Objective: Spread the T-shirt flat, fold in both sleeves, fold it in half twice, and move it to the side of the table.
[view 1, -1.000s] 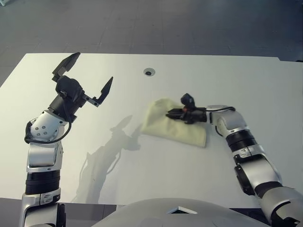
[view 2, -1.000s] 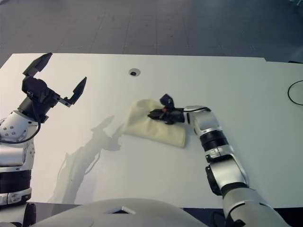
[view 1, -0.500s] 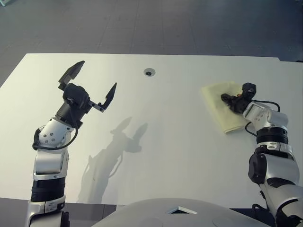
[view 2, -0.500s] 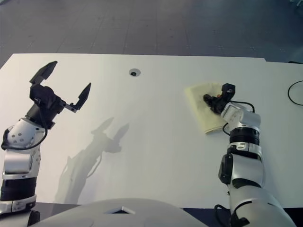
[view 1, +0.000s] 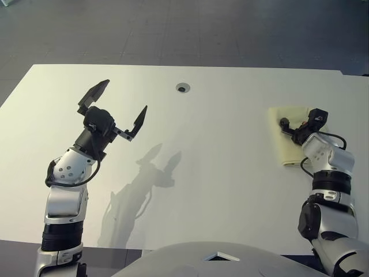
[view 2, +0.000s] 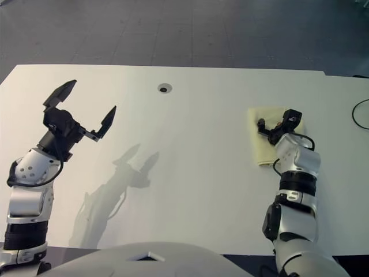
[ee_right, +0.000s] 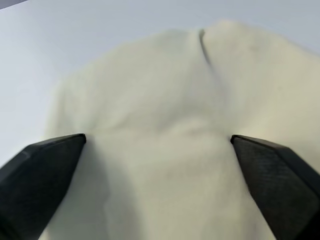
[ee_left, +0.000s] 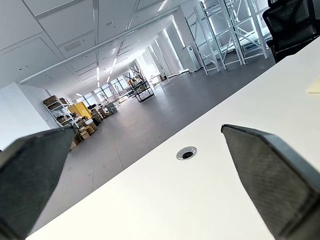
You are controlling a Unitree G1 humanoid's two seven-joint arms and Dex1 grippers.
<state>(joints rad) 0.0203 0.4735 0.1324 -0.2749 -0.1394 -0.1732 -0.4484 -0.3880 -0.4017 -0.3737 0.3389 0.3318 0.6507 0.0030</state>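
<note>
Jaws on your right arm stand apart over the folded T-shirt [view 1: 282, 148], gripping nothing, and whether the tips touch the cloth can't be told. Left jaws gape wide, empty, held up over the left part of the surface [view 1: 219, 167], well apart from the cloth. T-shirt lies as a small pale bundle at the right side of the surface, so this looks like the final let-go: lift your right arm straight up, jaws kept apart, so no tip snags the top layer and drags the fold open.
</note>
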